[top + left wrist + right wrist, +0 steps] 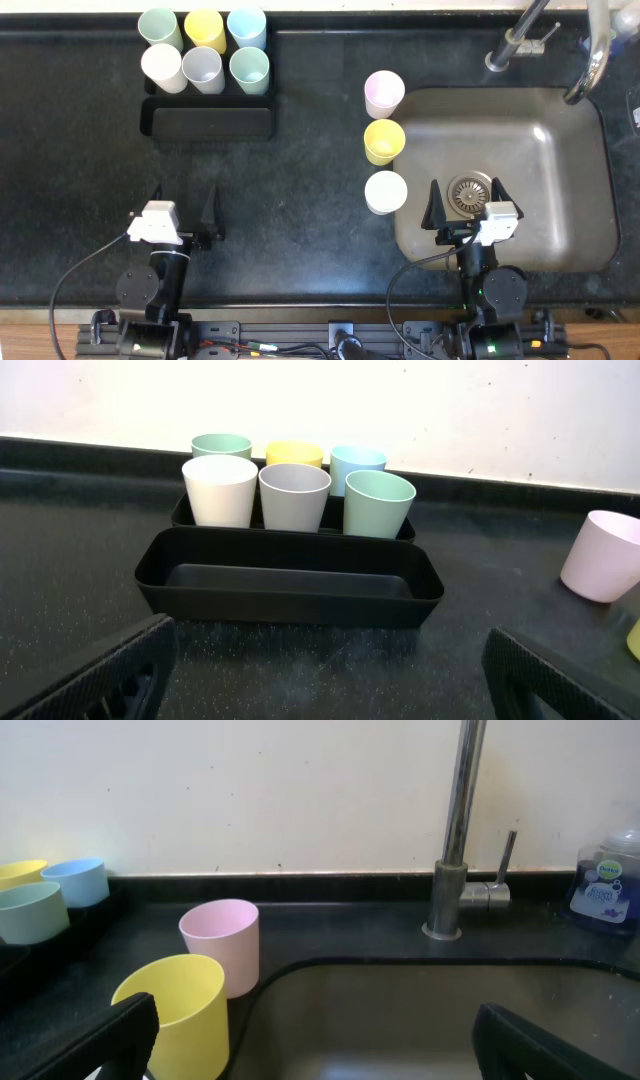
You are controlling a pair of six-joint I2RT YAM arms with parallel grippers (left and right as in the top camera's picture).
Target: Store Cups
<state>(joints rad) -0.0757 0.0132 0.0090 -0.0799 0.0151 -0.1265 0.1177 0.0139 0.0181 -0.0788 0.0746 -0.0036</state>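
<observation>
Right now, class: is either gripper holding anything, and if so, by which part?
Nothing is held. The left gripper and right gripper both have their jaws open and empty; the three loose cups stand beside the sink.

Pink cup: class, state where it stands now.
In the top view, the pink cup stands on the counter left of the sink, just beyond the loose yellow cup.

Six upright pastel cups (203, 68) stand in two rows of three in a black tray (181, 513) at the counter's back edge, left of middle. A second black tray (290, 605) sits touching its front. A pink cup (384, 92), a yellow cup (384, 141) and a white cup (386, 191) stand upright in a line on the counter along the sink's left rim.
</observation>
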